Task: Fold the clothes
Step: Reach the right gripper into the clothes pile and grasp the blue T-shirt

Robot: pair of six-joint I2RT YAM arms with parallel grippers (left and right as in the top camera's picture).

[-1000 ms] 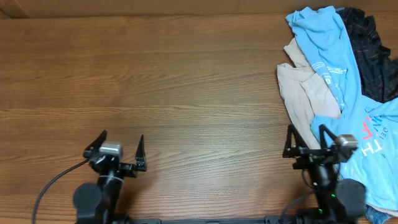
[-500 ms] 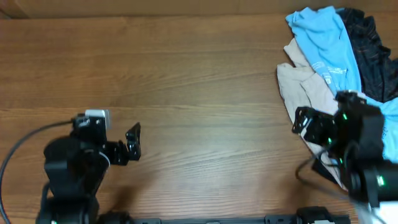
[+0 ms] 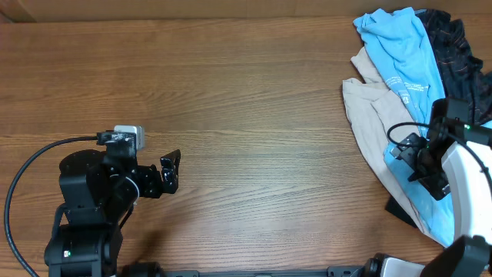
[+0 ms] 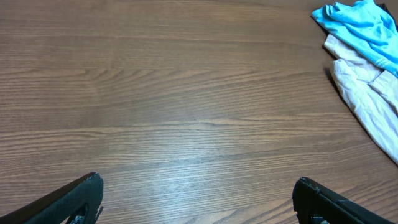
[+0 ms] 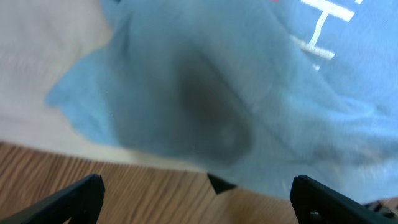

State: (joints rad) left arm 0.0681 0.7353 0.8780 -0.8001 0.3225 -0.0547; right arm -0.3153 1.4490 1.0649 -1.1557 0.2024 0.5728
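Note:
The clothes lie in a pile at the table's right edge: a light blue T-shirt [image 3: 403,54] with white lettering on top, a cream garment [image 3: 373,115] under its left side and a black one [image 3: 457,58] behind. My right gripper [image 3: 415,165] hovers open over the pile's front left part. In the right wrist view the blue shirt [image 5: 249,81] fills the frame above the open right gripper [image 5: 199,190], which holds nothing. My left gripper [image 3: 171,172] is far to the left, open and empty [image 4: 199,190], pointing across bare wood towards the blue shirt [image 4: 364,25] and cream garment [image 4: 367,93].
The wooden table [image 3: 254,100] stretches left of the pile. A small black corner of cloth [image 5: 219,182] pokes out from under the blue shirt. A black cable [image 3: 31,177] loops beside the left arm.
Both arms have left the front edge. The left one rose and turned its gripper rightwards. The right one swung down and right over the blue shirt. Both stayed open.

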